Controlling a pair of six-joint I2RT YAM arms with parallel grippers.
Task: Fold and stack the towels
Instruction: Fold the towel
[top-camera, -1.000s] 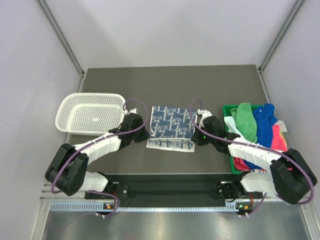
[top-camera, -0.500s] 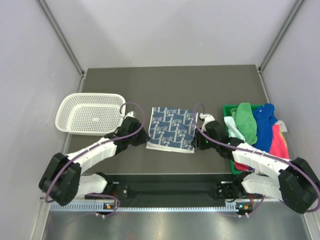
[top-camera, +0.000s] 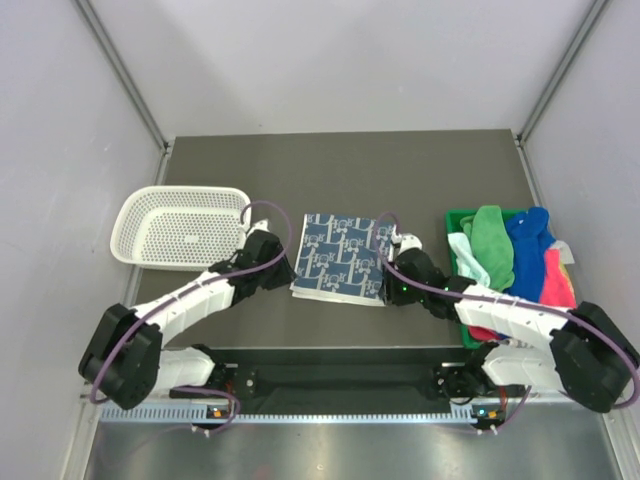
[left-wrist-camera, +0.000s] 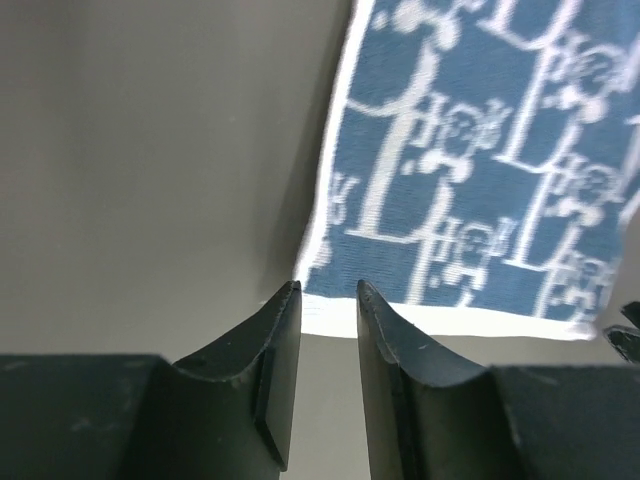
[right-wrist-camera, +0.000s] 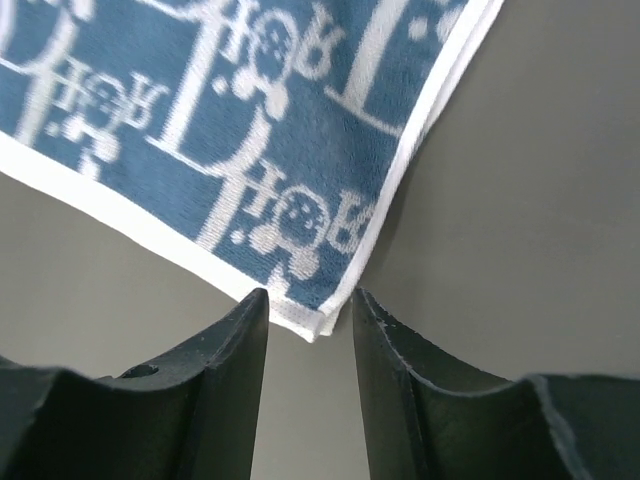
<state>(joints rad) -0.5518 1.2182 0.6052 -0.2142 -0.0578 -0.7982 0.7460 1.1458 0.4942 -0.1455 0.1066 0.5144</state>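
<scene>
A blue-and-white patterned towel (top-camera: 340, 258) lies flat on the dark table between the two arms. My left gripper (top-camera: 287, 276) is open at its near left corner; in the left wrist view the towel (left-wrist-camera: 480, 170) starts just past the gripper (left-wrist-camera: 326, 290), and nothing is between the fingers. My right gripper (top-camera: 387, 290) is open at the near right corner; in the right wrist view the gripper (right-wrist-camera: 308, 298) straddles the white-hemmed corner of the towel (right-wrist-camera: 230, 130) without pinching it. More towels, green (top-camera: 492, 240), royal blue (top-camera: 528, 242), pink (top-camera: 556, 280) and pale white (top-camera: 463, 250), are heaped in the bin.
A green plastic bin (top-camera: 456, 215) stands at the right, beside my right arm. A white mesh basket (top-camera: 180, 226) sits at the left, behind my left arm. Grey walls close in the table at the back and both sides.
Both grippers went from shut to open and let go of the patterned towel. Both have stayed by its near corners.
</scene>
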